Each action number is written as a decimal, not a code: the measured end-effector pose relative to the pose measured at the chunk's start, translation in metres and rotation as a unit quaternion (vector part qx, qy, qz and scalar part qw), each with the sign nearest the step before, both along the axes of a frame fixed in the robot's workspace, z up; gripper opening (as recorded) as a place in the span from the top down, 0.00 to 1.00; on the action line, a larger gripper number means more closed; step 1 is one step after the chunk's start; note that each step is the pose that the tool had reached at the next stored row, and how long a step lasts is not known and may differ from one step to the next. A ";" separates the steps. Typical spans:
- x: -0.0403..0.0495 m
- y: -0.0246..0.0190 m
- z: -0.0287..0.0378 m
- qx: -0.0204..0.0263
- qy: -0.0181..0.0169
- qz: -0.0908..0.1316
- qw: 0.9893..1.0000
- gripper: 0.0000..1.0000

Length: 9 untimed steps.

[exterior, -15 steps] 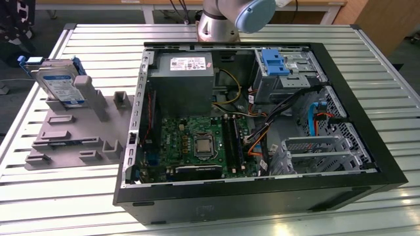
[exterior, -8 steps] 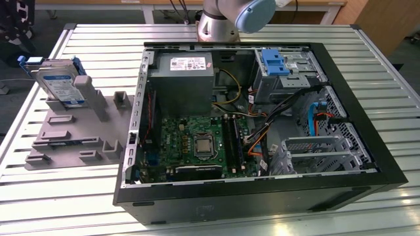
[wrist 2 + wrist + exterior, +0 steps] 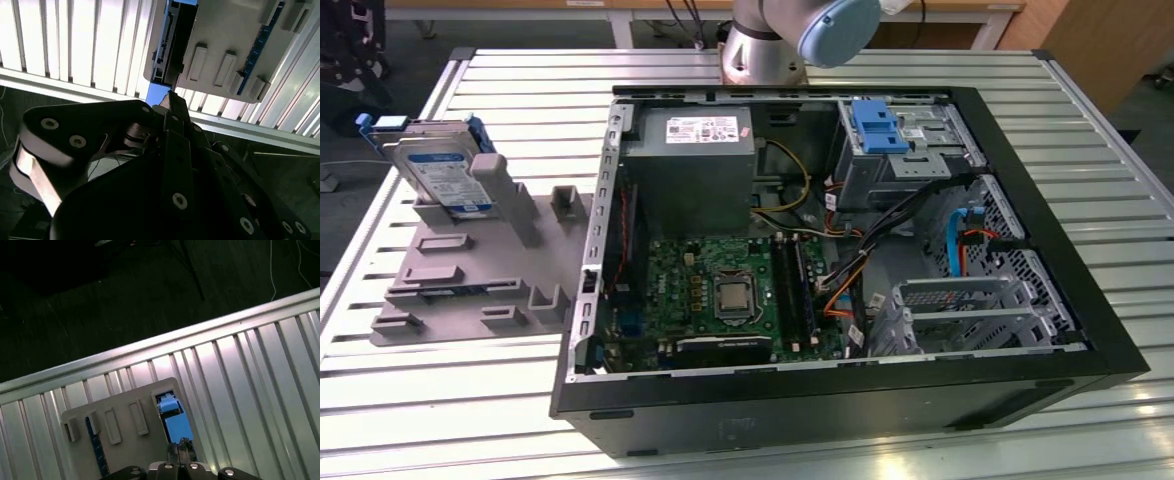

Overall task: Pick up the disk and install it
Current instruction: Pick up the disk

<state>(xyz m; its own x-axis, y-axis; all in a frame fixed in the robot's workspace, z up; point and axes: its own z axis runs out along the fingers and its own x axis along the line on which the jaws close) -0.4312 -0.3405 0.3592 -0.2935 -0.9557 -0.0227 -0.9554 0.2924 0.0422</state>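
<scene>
Standing by the worktop, I see the disk upright in its slot on the grey holder, at the exterior view's left of the open computer case. The end effector points toward the holder and carries nothing. Whether it is apart or together I cannot tell. If it comes in skewed, it could strike the holder's posts or wedge the disk in its slot. A grip on the slick metal may slip, and the loose cables inside the case could snag the disk.
</scene>
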 end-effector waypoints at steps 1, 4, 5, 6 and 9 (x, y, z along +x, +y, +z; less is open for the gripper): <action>0.0000 0.0000 -0.0001 0.000 0.000 0.009 1.000 0.89; 0.0000 0.0000 -0.0003 0.000 0.000 0.037 0.999 0.89; 0.0000 0.0000 -0.0005 0.000 0.000 0.045 0.999 0.89; 0.0000 0.0000 -0.0007 0.000 0.000 0.054 0.999 0.89; 0.0000 0.0000 -0.0016 0.000 0.000 0.081 0.997 0.89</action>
